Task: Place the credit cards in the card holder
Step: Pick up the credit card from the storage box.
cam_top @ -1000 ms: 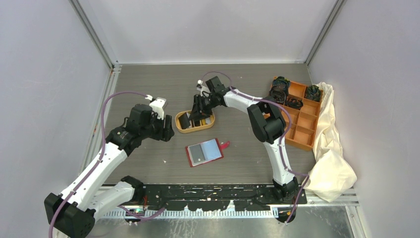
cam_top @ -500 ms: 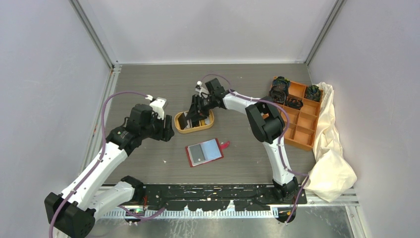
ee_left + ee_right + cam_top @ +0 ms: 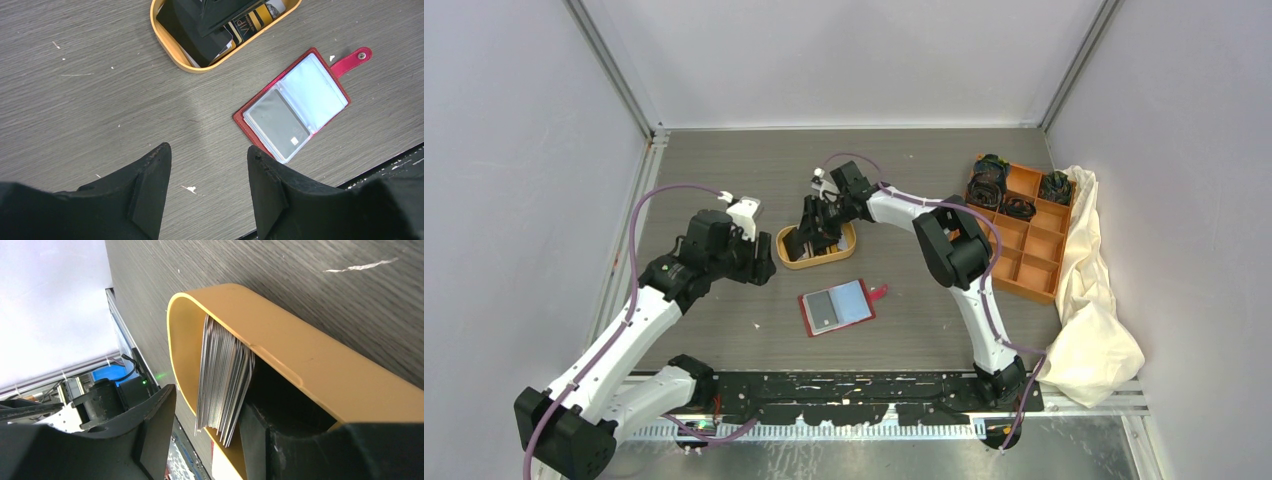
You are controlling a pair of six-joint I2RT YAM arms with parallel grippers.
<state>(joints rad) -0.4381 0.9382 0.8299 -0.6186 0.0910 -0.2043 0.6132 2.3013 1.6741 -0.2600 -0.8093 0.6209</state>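
Several credit cards (image 3: 222, 382) are standing on edge as one stack inside the orange oval tray (image 3: 310, 365), filling the centre of the right wrist view and leaning on the tray's long wall. The right gripper (image 3: 209, 427) is straddling that stack. The finger at frame right is sitting against the stack's edge, while the finger at frame left is leaving a clear gap. The jaws are part open and not pinching anything.

The card holder (image 3: 836, 306) is lying opened flat, lining up, at lower centre of the top view. It is lying just below the tray and apart from it. A grey card (image 3: 277, 122) is showing under the clear sleeve on its lower-left half, and the clasp tab (image 3: 355, 57) is sticking out past the upper-right edge. Bare table (image 3: 724, 170) is showing on every side of the holder. The black front rail (image 3: 400, 162) is running near the holder's lower edge in the left wrist view.

The left gripper (image 3: 207, 192) is hovering over bare table left of the tray, its jaws spread and holding nothing.

An orange compartment box (image 3: 1024, 245) with black coiled bands (image 3: 989, 180) in its upper cells is sitting at the right edge of the top view. It is well apart from the holder, with a cream cloth (image 3: 1094, 320) beside it.
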